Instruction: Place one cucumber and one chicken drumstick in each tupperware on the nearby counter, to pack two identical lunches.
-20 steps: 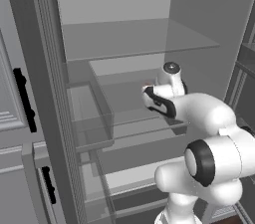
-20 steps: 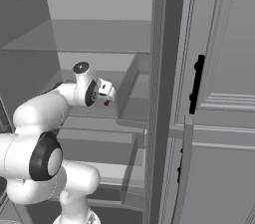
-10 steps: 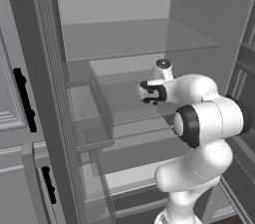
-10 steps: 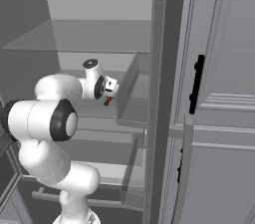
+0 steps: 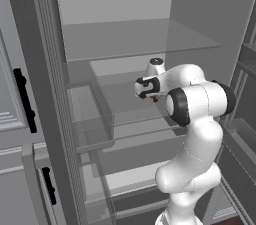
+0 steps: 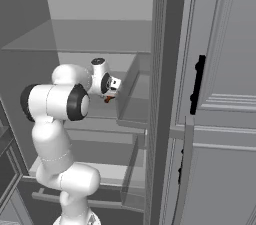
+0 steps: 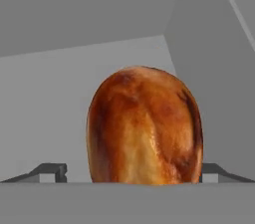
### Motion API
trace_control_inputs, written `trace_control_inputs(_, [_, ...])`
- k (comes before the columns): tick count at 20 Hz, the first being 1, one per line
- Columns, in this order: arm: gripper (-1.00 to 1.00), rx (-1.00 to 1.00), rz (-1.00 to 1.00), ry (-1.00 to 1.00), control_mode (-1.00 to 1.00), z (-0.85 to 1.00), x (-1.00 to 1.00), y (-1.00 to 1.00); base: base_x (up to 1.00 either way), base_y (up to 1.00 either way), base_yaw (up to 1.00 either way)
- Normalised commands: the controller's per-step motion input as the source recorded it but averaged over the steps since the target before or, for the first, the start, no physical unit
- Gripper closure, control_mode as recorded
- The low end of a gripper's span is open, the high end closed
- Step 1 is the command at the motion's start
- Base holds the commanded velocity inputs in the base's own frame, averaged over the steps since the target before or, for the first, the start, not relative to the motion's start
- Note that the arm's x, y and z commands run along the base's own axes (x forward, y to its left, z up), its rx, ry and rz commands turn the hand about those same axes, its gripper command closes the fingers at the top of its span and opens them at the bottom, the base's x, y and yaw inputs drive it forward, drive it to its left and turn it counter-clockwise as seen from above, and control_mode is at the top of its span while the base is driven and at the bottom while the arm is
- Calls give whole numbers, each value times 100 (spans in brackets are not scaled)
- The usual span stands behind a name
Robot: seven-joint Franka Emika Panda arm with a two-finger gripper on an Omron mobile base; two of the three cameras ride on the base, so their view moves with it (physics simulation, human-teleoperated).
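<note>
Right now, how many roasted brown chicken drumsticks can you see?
1. The glossy brown chicken drumstick lies on a grey fridge shelf, between the open gripper's fingertips. Others may be hidden.

Rendered kitchen, open fridge [image 5: 125, 44] with glass shelves, panelled cabinet doors [image 6: 225, 119]

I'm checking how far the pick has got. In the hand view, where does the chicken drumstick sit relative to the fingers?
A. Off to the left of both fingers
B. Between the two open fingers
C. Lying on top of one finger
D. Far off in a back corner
B: the chicken drumstick fills the gap between the two spread fingers, one on either side.
</note>
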Motion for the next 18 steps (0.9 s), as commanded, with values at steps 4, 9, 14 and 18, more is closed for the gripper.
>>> trace_control_inputs(4, [-100,-2,0,8,-100,-43,21,-12,0,0,0])
trace_control_inputs(9, [-100,0,0,0,-100,-28,-13,-17,0,0,0])
trace_control_inputs(14, [100,3,-1,1,-100,-36,-35,-4,0,0,0])
trace_control_inputs(18, [100,0,0,0,-100,-24,-37,0,0,0,0])
